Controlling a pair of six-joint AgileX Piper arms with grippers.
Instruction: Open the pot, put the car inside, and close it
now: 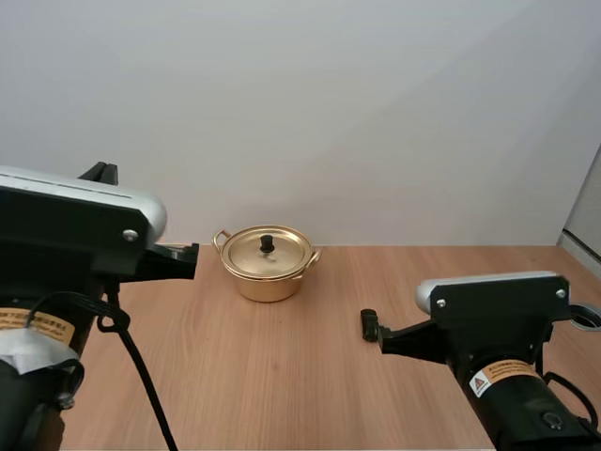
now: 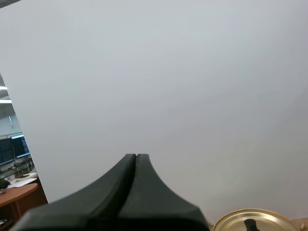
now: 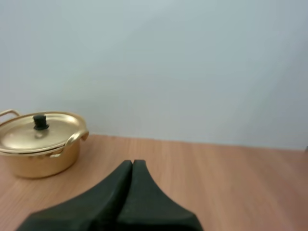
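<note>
A small gold pot [image 1: 267,272] with two handles stands at the back middle of the wooden table, its lid [image 1: 254,252] on and topped by a black knob [image 1: 268,243]. My left gripper [image 1: 192,262] hovers just left of the pot, fingers shut together on nothing; in the left wrist view it [image 2: 136,157] is one dark wedge with the lid [image 2: 262,219] beyond it. My right gripper [image 1: 369,325] sits low over the table, right of and nearer than the pot, shut and holding nothing. Past its wedge [image 3: 133,163] in the right wrist view stands the pot [image 3: 41,161].
A plain pale wall rises close behind the table [image 1: 282,376]. Bare wood stretches in front of the pot and between the two arms. A pale panel edge [image 1: 587,216] shows at the far right.
</note>
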